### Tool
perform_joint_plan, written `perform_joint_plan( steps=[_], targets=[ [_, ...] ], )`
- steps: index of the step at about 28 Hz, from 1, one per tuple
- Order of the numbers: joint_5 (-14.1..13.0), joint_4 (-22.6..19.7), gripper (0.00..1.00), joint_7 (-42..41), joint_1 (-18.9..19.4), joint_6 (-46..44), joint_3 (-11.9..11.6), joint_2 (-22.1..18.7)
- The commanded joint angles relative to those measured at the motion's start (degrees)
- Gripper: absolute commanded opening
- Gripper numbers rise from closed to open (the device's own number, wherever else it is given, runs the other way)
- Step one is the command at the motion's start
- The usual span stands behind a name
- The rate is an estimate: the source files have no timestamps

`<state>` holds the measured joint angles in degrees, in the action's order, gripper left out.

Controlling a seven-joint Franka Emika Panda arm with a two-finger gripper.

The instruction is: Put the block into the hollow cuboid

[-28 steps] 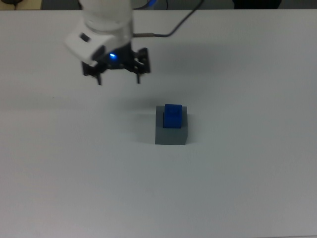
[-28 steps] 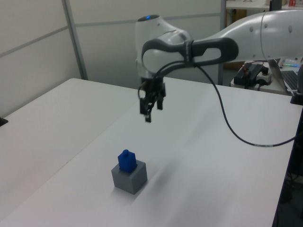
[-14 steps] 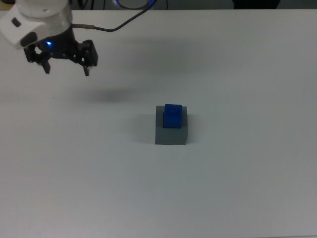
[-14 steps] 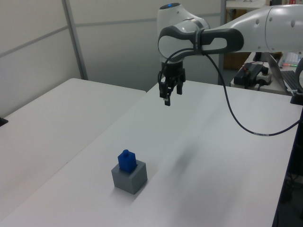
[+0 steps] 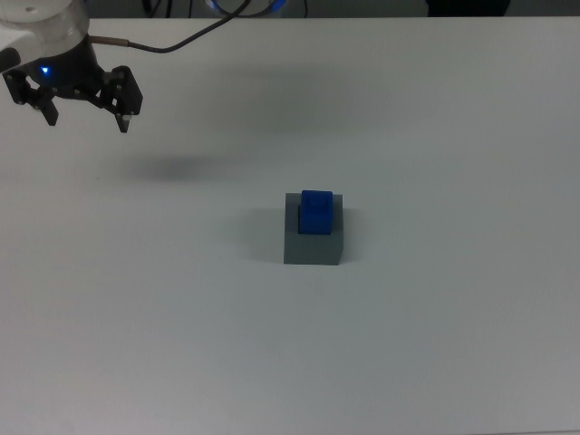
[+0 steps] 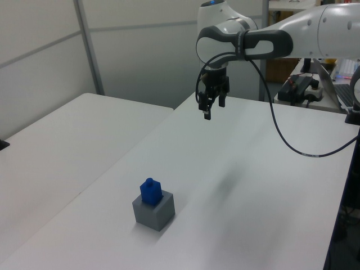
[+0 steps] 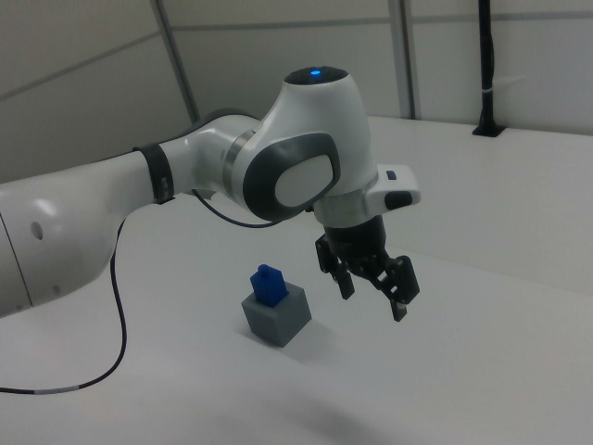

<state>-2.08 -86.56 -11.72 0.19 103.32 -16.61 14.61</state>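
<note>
The jaws are spread apart and hold nothing. The gripper (image 5: 86, 107) hangs in the air in the upper left of the top view, high over the white tabletop (image 5: 453, 317). In the left view it (image 6: 212, 101) shows near the upper middle of the frame, and in the right view it (image 7: 371, 283) is in the middle, hanging under the big white arm.

The block (image 5: 316, 211) is blue and small. It sits in the box (image 5: 314, 243) – the grey one near the middle of the top view. The block stands upright in the hole in the box's top, and its upper part sticks out above the rim. You can see that in the left view too, where the block (image 6: 151, 190) pokes up from the box (image 6: 153, 209) in the lower left part of the frame. In the right view the block (image 7: 270, 285) and box (image 7: 276, 316) sit just left of the gripper in the picture, lower down on the tabletop.

From the jaws, the block lies down and to the right in the top view, well apart. Nothing sits between them – just bare tabletop.

It looks like the job is done, since the block is already in the box and the jaws are far off. I would guess there is no more grabbing to do.
</note>
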Motion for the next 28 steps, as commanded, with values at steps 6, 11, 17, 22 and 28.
perform_joint_plan(
  steps=[6,11,17,22,28],
  targets=[
    [-0.3,0.0,1.0,-0.9,0.0,-1.5,0.3,-0.7],
    [-0.2,0.0,1.0,-0.7,0.1,-1.6,0.3,-0.8],
    [-0.2,-0.1,1.0,-0.7,0.5,-2.7,0.6,-0.9],
    [0.1,-0.1,1.0,-0.5,0.8,-6.3,0.7,-1.0],
    [-1.3,1.2,1.0,-0.6,0.8,-6.5,0.9,-0.9]
  ],
)
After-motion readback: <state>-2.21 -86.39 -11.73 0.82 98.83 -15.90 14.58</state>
